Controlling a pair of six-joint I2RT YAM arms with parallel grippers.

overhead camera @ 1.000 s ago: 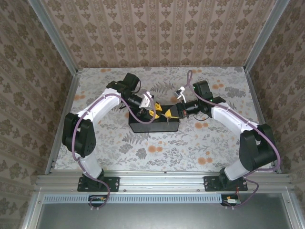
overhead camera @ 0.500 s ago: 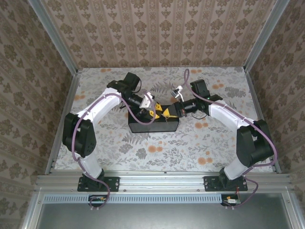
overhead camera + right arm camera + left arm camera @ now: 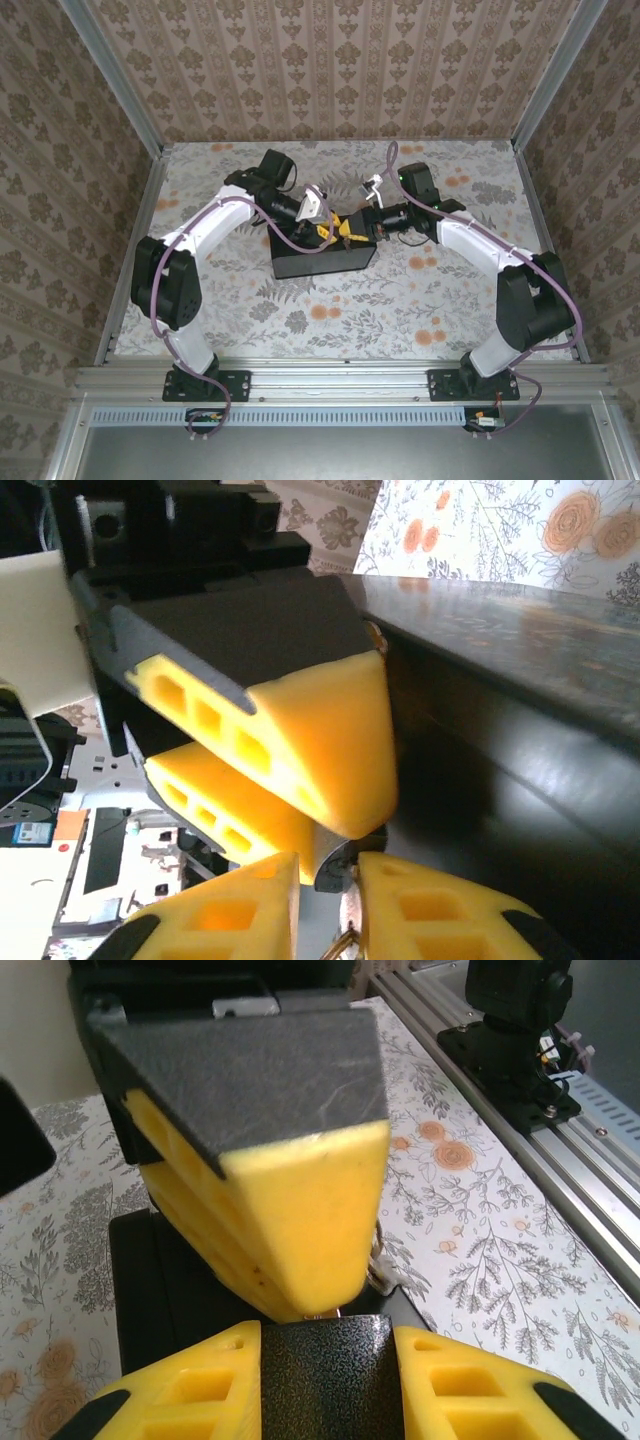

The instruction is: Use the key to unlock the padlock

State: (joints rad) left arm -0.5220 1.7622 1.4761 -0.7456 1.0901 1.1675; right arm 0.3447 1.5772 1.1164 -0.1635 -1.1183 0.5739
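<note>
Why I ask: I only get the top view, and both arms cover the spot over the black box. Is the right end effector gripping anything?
Observer: On the right wrist view, the right end effector has its fingertips slightly apart, with what looks like the key in the gap; whether it is gripped I cannot tell.
Operator: And how close is the left one?
Observer: Very close. On the left wrist view, the right's yellow finger ends right at the left end effector, with a small silvery metal piece beside its tip.
</note>
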